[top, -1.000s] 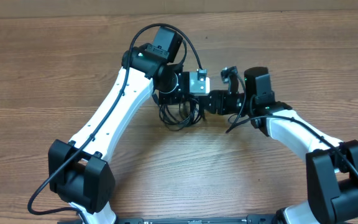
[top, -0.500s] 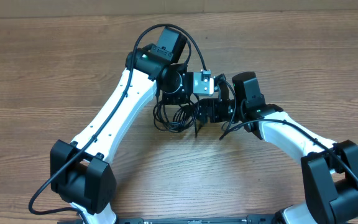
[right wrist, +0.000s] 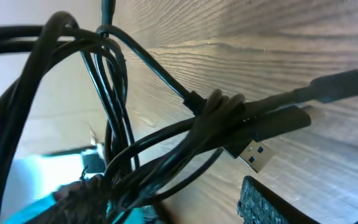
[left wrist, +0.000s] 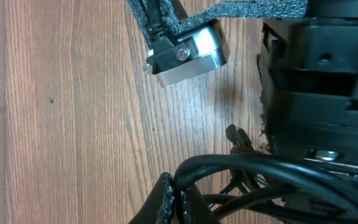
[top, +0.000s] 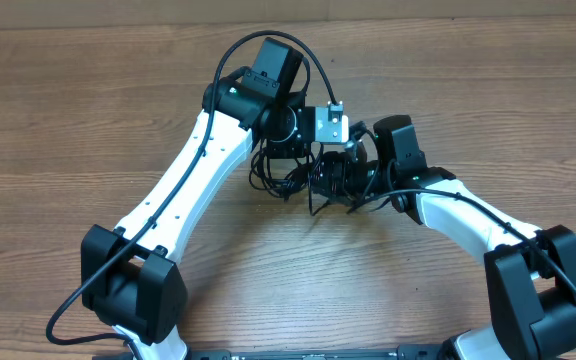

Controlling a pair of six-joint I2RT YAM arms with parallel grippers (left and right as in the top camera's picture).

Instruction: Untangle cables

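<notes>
Cables (top: pixel 286 178) between both claws.
Left gripper (left wrist: pixel 173 202) pinches them; right gripper (right wrist: pixel 169 196) (fingers apart) sits nearest the knot (right wrist: pixel 219 112).

A wooden table (top: pixel 68 120), its brown grain running side to side, lies beneath the left claw (top: pixel 293 168) and the right claw (top: pixel 330 178) and spreads around the 2. Beyond them, along its far edge, runs a pale tan strip (top: pixel 468 8).

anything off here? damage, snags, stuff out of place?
Only the tangle itself. The cables are bunched in one knot of loops. In the right wrist view, one cord is wrapped tight around the others just behind a USB plug. No damage to the cords or the plug shows.
</notes>
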